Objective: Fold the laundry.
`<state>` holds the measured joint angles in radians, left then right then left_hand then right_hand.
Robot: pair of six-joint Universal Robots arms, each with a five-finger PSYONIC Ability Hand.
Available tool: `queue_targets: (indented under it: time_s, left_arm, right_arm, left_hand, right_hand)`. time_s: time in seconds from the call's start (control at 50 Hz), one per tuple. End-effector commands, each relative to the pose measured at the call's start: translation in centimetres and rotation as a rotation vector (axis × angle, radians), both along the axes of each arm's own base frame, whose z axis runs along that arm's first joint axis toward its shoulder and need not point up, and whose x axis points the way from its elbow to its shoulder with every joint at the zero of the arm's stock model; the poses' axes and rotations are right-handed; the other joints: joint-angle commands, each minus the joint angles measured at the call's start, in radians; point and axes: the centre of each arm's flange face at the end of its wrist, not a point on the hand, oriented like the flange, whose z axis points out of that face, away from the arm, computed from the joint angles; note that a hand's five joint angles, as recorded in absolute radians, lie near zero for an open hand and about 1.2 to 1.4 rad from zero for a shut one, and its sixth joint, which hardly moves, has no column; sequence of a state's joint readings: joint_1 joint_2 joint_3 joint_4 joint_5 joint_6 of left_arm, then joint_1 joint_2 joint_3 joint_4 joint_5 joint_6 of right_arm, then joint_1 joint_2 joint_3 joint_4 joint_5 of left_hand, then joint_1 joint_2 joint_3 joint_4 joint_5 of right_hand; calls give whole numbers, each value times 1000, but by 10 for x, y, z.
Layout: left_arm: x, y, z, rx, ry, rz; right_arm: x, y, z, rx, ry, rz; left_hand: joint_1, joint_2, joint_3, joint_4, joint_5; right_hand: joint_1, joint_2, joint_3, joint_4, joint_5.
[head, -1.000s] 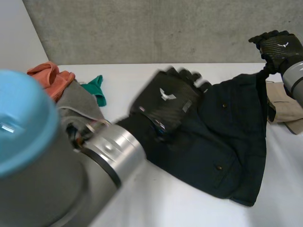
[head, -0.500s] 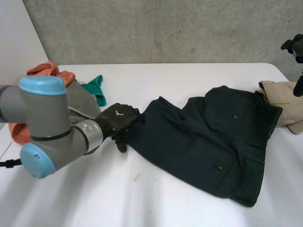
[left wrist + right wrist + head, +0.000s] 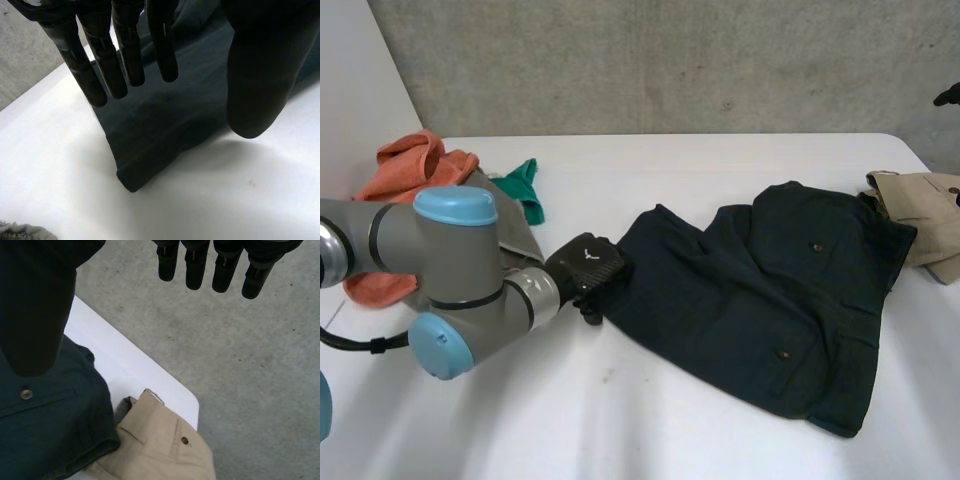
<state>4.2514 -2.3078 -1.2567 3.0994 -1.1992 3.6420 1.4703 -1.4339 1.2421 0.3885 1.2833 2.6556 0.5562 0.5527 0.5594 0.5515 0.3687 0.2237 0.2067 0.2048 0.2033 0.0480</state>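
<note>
A dark navy pair of shorts (image 3: pixel 760 300) lies spread across the middle and right of the white table (image 3: pixel 650 420). My left hand (image 3: pixel 586 268) is low at the garment's left end. In the left wrist view its fingers (image 3: pixel 125 55) are straight and stand apart from the thumb, just above the dark cloth (image 3: pixel 165 125) near its corner, gripping nothing. My right hand (image 3: pixel 948 96) is high at the far right. Its straight fingers (image 3: pixel 195 265) are spread above the table's corner, well clear of the shorts (image 3: pixel 45 415).
Tan trousers (image 3: pixel 930 225) lie against the shorts' right edge, by the table's corner (image 3: pixel 160 445). At the back left is a pile of orange cloth (image 3: pixel 405 170), grey cloth (image 3: pixel 505 225) and a green piece (image 3: pixel 525 185). A concrete wall stands behind.
My left hand has drawn back from over the shorts' middle to their left end and come down low. My right hand has moved from high above the shorts' right edge and gone slightly up and right.
</note>
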Motion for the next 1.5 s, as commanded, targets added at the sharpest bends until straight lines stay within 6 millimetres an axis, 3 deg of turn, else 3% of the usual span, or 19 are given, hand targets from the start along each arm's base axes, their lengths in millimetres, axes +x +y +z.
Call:
queue_targets:
  time_s: [0.02, 0.06, 0.1, 0.34, 0.48, 0.54, 0.56, 0.64, 0.72, 1.04, 1.1, 1.18, 1.32, 1.5]
  left_arm:
    - [-2, -9, -6, -40, -33, 18]
    - [-3, -13, -4, -53, -32, 39]
    - [-3, -16, -2, -62, -31, 59]
    - [-10, -18, 20, -114, 28, 92]
    - [-13, -16, 19, -113, 32, 81]
    - [-12, -13, 17, -96, 24, 77]
    - [-10, -11, 16, -83, 19, 79]
    - [-4, -10, 19, -70, 12, 93]
    - [-2, -7, 24, -78, 16, 95]
    - [0, 7, 43, -95, 84, 103]
    - [1, 9, 43, -90, 84, 104]
    - [3, 13, 43, -79, 84, 110]
    - [11, 21, 45, -58, 84, 128]
    - [16, 28, 29, 22, 84, 157]
  right_arm:
    - [10, 22, -7, 112, -18, 57]
    - [17, 34, -14, 168, -15, 101]
    - [23, 43, -20, 207, -6, 135]
    - [69, 131, -91, 466, 2, 361]
    - [73, 157, -127, 396, 45, 314]
    - [72, 164, -134, 381, 64, 296]
    - [73, 170, -137, 377, 75, 294]
    - [72, 179, -145, 374, 95, 282]
    - [71, 182, -155, 365, 95, 279]
    - [72, 162, -192, 324, 111, 227]
    - [72, 158, -195, 311, 112, 221]
    - [74, 149, -193, 255, 111, 207]
    - [80, 136, -168, 171, 102, 201]
    - [98, 156, -104, 127, 27, 294]
  left_hand:
    - [364, 367, 361, 369, 377]
    - [734, 737, 730, 738, 746]
    - [840, 843, 837, 845, 853]
    - [840, 844, 837, 845, 853]
    - [840, 844, 837, 845, 853]
    - [662, 666, 659, 667, 675]
    - [467, 470, 463, 471, 480]
    - [105, 108, 102, 110, 118]
    - [-116, -113, -120, -112, -103]
    - [-158, -154, -161, -153, -145]
    - [-161, -157, -164, -156, -148]
    - [-169, -166, -173, -165, -157]
    - [-243, -239, -246, -238, -230]
    - [-316, -313, -320, -312, -303]
  right_hand:
    - [-49, -32, -30, -29, -48]
    - [-49, -32, -30, -29, -48]
    - [-44, -26, -25, -23, -42]
    - [24, 41, 43, 45, 25]
    - [82, 99, 101, 103, 84]
    - [139, 156, 158, 159, 140]
    - [139, 156, 158, 159, 140]
    - [147, 165, 166, 168, 149]
    - [241, 258, 260, 262, 242]
    - [470, 487, 489, 491, 471]
    - [625, 642, 644, 646, 627]
    - [1171, 1188, 1190, 1192, 1172]
    - [1173, 1190, 1191, 1193, 1174]
    - [1173, 1190, 1191, 1193, 1174]
